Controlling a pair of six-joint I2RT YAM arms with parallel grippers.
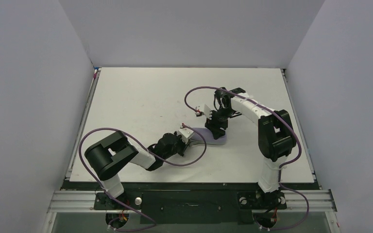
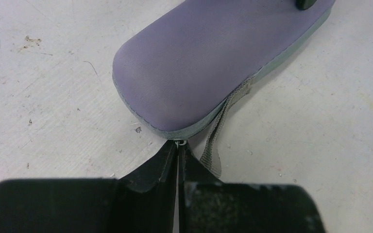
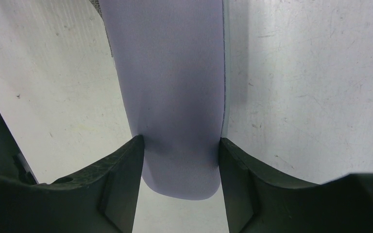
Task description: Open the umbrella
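Note:
A flat lavender sleeve with a grey zip edge lies on the table. The umbrella's canopy, shaft and handle are not visible. In the left wrist view the sleeve fills the top, with a grey strap loop at its near end. My left gripper is shut on a small metal zip pull at that end. My right gripper is closed on both sides of the sleeve near its other end. In the top view the left gripper and the right gripper sit close together.
The white table is walled by white panels at the back and both sides. Purple cables loop off both arms near the sleeve. The right gripper's finger shows at the top of the left wrist view.

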